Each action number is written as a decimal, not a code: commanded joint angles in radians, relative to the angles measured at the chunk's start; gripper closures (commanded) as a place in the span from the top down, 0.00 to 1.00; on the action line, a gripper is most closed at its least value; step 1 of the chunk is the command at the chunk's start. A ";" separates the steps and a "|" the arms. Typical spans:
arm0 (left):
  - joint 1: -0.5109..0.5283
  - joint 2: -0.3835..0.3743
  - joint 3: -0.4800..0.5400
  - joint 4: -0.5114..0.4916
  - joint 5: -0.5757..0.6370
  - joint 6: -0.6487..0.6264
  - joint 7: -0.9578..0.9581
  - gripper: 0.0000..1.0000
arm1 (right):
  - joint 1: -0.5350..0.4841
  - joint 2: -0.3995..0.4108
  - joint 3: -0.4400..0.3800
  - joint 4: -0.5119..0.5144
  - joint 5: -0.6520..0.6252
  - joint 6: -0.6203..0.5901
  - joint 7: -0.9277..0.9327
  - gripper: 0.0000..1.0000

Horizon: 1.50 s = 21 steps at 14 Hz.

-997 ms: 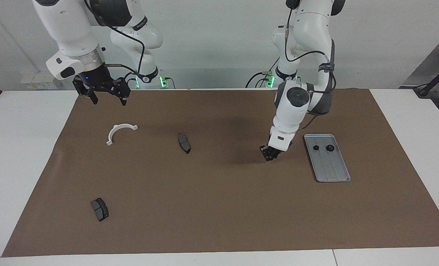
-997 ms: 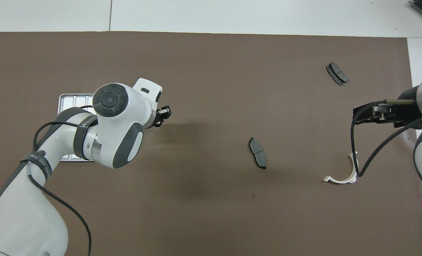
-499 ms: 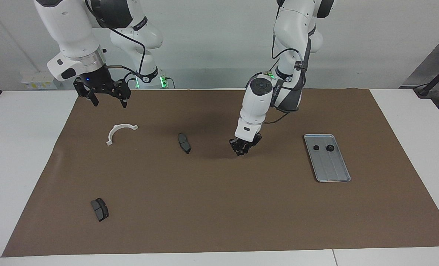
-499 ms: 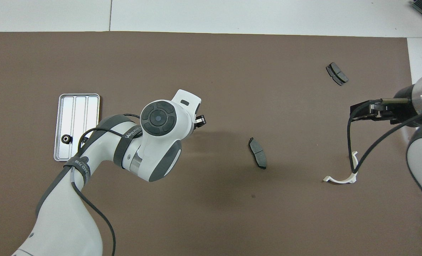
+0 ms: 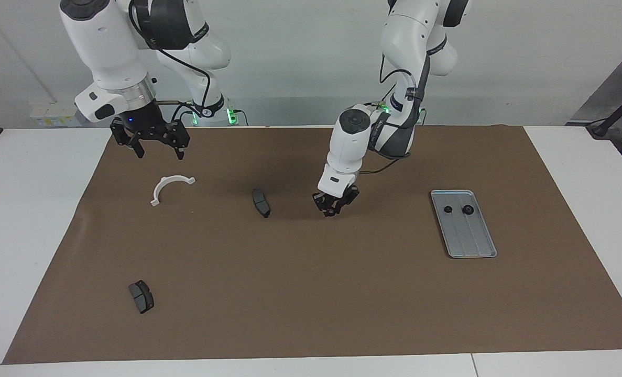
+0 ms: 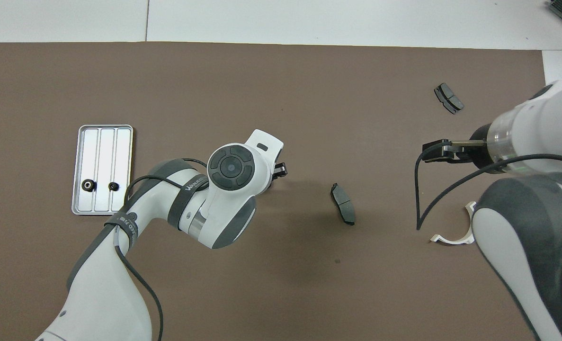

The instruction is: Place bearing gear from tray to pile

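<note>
The silver tray point(image 5: 470, 241) lies toward the left arm's end of the mat and also shows in the overhead view point(image 6: 102, 142). Two small black bearing gears point(image 5: 467, 210) point(image 6: 88, 185) sit in its end nearer the robots. The pile is a white bracket point(image 5: 170, 187) point(image 6: 453, 238) and two dark brake pads, one mid-mat point(image 5: 261, 202) point(image 6: 343, 203) and one farther from the robots point(image 5: 141, 296) point(image 6: 448, 98). My left gripper point(image 5: 334, 208) point(image 6: 281, 169) hangs low over the mat between the tray and the mid-mat pad. Whatever it may hold is hidden. My right gripper point(image 5: 159, 151) is open and empty, raised over the mat beside the bracket.
A brown mat point(image 5: 311, 293) covers most of the white table. The left arm's elbow point(image 6: 231, 166) hides part of the mat from overhead. The right arm's body point(image 6: 527, 227) covers part of the bracket from overhead.
My left gripper has travelled from beside the tray toward the mid-mat brake pad, uncovering the tray overhead. My right arm has shifted slightly toward the middle of the table.
</note>
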 commanded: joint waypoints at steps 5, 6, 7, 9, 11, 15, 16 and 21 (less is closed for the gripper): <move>0.102 -0.011 0.020 0.011 -0.009 -0.037 0.032 1.00 | 0.147 0.150 0.003 -0.005 -0.006 0.189 0.180 1.00; 0.132 -0.029 0.018 0.011 -0.009 -0.072 0.073 1.00 | 0.173 0.179 0.003 -0.002 -0.012 0.218 0.214 1.00; 0.166 -0.045 0.018 0.009 -0.011 -0.110 0.143 1.00 | 0.202 0.204 0.003 -0.002 -0.012 0.252 0.244 1.00; 0.241 -0.082 0.018 0.008 -0.011 -0.184 0.275 1.00 | 0.250 0.250 0.003 -0.002 -0.013 0.309 0.303 1.00; 0.316 -0.114 0.018 0.000 -0.011 -0.232 0.398 1.00 | 0.296 0.293 0.003 0.009 -0.015 0.342 0.355 1.00; 0.455 -0.180 0.020 -0.081 -0.011 -0.289 0.643 0.98 | 0.368 0.379 0.001 0.049 -0.052 0.389 0.419 1.00; 0.479 -0.186 0.021 -0.098 -0.011 -0.276 0.687 0.96 | 0.401 0.419 0.000 0.076 -0.059 0.389 0.448 1.00; 0.581 -0.256 0.021 -0.285 -0.006 -0.069 0.830 0.91 | 0.443 0.598 0.003 0.201 -0.173 0.428 0.561 1.00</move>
